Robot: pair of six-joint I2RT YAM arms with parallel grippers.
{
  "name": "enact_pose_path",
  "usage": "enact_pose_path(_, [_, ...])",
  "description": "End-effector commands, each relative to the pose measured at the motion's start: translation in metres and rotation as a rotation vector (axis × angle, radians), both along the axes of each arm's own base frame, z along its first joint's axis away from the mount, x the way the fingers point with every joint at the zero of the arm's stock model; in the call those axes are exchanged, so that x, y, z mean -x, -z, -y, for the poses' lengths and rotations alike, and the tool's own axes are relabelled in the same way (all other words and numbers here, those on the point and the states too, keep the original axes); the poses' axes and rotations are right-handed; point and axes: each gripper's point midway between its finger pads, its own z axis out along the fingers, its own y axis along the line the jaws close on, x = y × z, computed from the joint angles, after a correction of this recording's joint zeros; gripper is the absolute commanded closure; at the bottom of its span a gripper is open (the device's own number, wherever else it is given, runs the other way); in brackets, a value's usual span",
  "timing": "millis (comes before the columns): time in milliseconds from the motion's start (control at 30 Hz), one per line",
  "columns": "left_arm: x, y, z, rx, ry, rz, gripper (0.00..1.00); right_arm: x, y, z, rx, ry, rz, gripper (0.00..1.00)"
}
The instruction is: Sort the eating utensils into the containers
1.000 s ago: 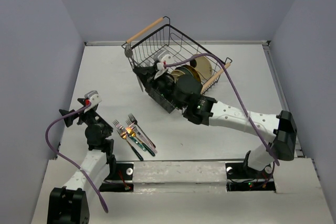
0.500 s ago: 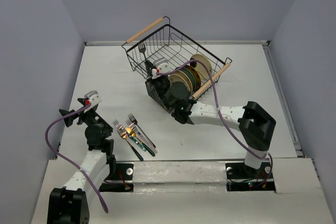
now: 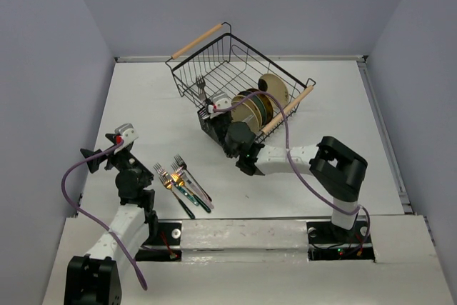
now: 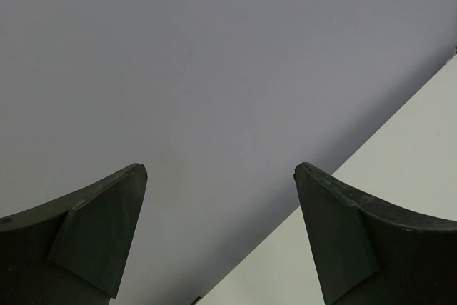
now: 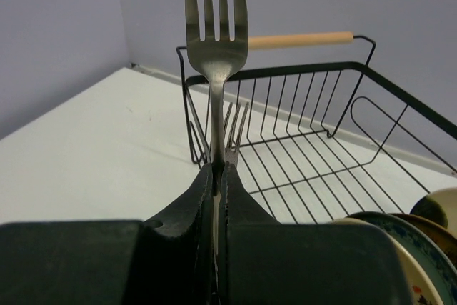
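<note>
My right gripper (image 5: 219, 169) is shut on a silver fork (image 5: 215, 12) and holds it upright, tines up. In the top view this gripper (image 3: 207, 103) and the fork (image 3: 201, 84) hover at the near left side of the wire basket, over the small black caddy (image 3: 210, 128), which the arm mostly hides. A second fork's tines (image 5: 233, 128) stand just behind the held one. Several forks (image 3: 183, 183) with dark, teal and pink handles lie on the table near the left arm. My left gripper (image 3: 90, 157) is open and empty, facing the left wall (image 4: 220, 171).
A big black wire basket (image 3: 235, 55) with wooden handles (image 5: 300, 39) holds several upright plates (image 3: 255, 105), also at the lower right of the right wrist view (image 5: 421, 241). Grey walls enclose the white table (image 3: 335, 105).
My right arm has folded back toward its base. The held fork has moved right and nearer, from the basket's left corner to above the caddy. The left arm has not moved.
</note>
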Motion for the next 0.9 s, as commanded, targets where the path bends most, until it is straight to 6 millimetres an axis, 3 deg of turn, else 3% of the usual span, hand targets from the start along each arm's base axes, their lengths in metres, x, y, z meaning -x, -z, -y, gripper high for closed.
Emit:
enact_pose_path(0, [0.036, 0.003, -0.005, 0.046, 0.003, 0.264, 0.01, -0.001, -0.013, 0.010, -0.090, 0.029, 0.021, 1.00])
enact_pose_path(67, [0.036, 0.003, -0.005, 0.045, 0.003, 0.264, 0.01, -0.004, -0.005, 0.011, -0.075, 0.048, 0.008, 0.98])
enact_pose_path(233, [0.037, 0.003, -0.005, 0.046, 0.000, 0.266, 0.01, -0.005, 0.001, 0.012, -0.062, 0.059, -0.011, 0.77])
enact_pose_path(267, [0.037, 0.003, -0.005, 0.046, 0.000, 0.268, 0.01, -0.005, 0.002, 0.011, -0.053, 0.054, -0.018, 0.62])
enact_pose_path(400, [0.037, 0.003, -0.005, 0.045, 0.001, 0.266, 0.01, -0.004, 0.004, 0.008, -0.031, 0.042, -0.040, 0.34])
enact_pose_path(600, [0.037, 0.003, -0.005, 0.045, 0.001, 0.266, 0.01, 0.002, -0.021, 0.011, -0.047, 0.013, -0.054, 0.33])
enact_pose_path(700, [0.037, 0.003, -0.005, 0.043, 0.007, 0.269, 0.01, 0.018, -0.028, -0.002, 0.018, -0.113, -0.137, 0.35])
enact_pose_path(767, [0.035, 0.002, -0.004, 0.044, 0.012, 0.267, 0.01, 0.042, -0.026, -0.025, 0.112, -0.300, -0.228, 0.39])
enact_pose_path(800, [0.034, 0.004, -0.004, 0.045, 0.013, 0.261, 0.01, 0.050, -0.039, -0.035, 0.112, -0.363, -0.246, 0.39])
enact_pose_path(833, [0.034, 0.004, -0.004, 0.046, 0.013, 0.260, 0.01, 0.063, -0.032, -0.045, 0.152, -0.422, -0.291, 0.39])
enact_pose_path(867, [0.034, 0.003, -0.004, 0.047, 0.012, 0.263, 0.01, 0.080, 0.006, -0.051, 0.273, -0.460, -0.406, 0.39])
